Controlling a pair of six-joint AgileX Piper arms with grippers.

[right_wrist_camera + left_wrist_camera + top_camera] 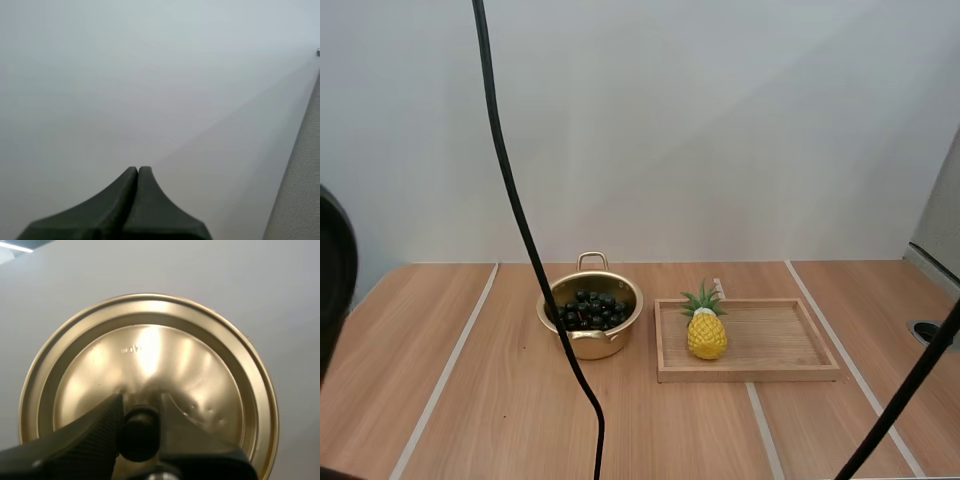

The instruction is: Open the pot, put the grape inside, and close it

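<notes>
The left gripper (140, 412) pinches the black knob (140, 436) of the gold lid (150, 350), which spreads wide beyond its fingertips, the right gripper (137, 172) is pressed closed on nothing, and the lidless pot (592, 346) on the table (500, 400) holds the grapes (588, 310).

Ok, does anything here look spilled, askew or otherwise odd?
Nothing spilled or askew. The grapes lie inside the upright pot, the left tool pinches the lid by its knob, and a pineapple stands upright on the wooden tray. Only oddity: a few small dimples in the lid near the knob.
</notes>
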